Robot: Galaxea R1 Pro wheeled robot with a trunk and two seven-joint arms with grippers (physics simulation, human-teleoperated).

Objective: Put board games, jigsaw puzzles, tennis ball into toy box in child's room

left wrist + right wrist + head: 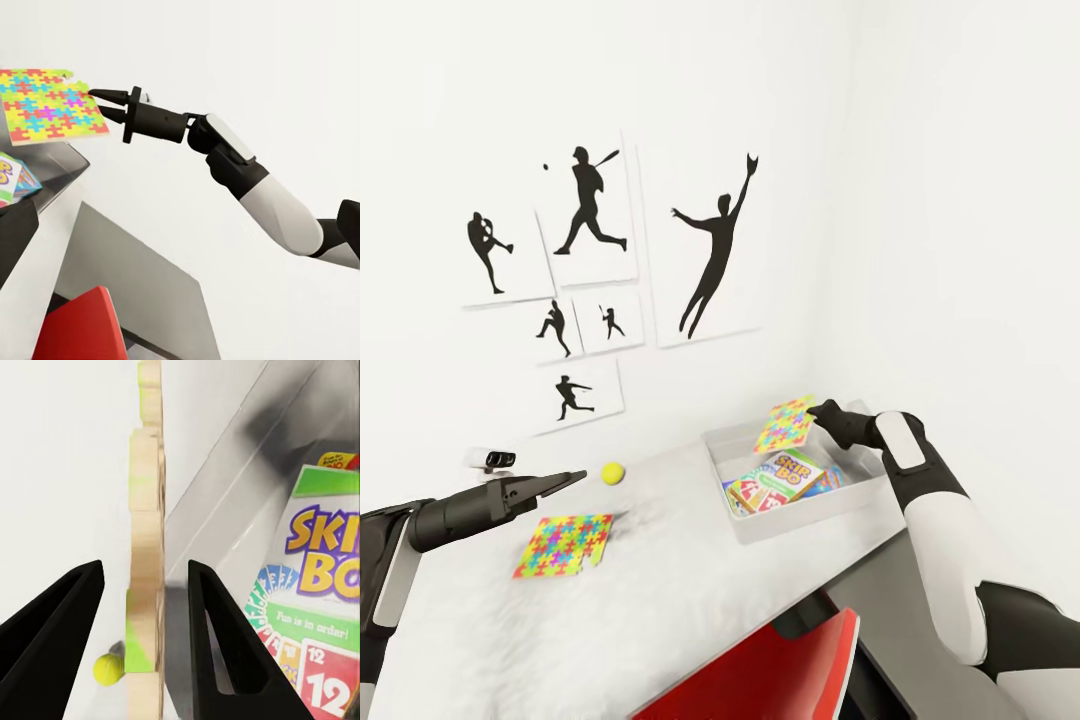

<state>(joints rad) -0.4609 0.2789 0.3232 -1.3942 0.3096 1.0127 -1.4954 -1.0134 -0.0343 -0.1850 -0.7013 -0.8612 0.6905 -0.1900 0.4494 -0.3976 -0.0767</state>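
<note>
Head view, tabletop (660,600): the pale top carries everything you still have to move; a red chair (780,670) is tucked under its near edge.

Toy box (800,520): it sits on the tabletop at your right, nearer the right arm. Inside lie colourful game boxes; a Skip-Bo box (792,474) is on top and at least one more shows beneath it. I cannot count them for certain.

Held puzzle (785,422): the right gripper (822,412) has this jigsaw sheet by one edge. It hangs above the toy box's far rim, apart from the rim and not yet inside. In the right wrist view the sheet (146,547) stands edge-on between the jaws, long axis running away along the fingers. There the jaws look parted around it, while the left wrist view shows the tips (112,103) pinching the corner of the sheet (49,101). I judge it gripped.

Coming move: the box interior lies below and toward you from the sheet. Bring the sheet in over the games, then let go.

Second puzzle (563,545): flat on the tabletop, well apart from the toy box and just below the left gripper (575,478).

Left gripper: it hovers empty, jaws wide open and pointing at the ball.

Tennis ball (613,473): on the tabletop just beyond the left tips, not touching them. The left arm is the nearer one for both leftovers.
</note>
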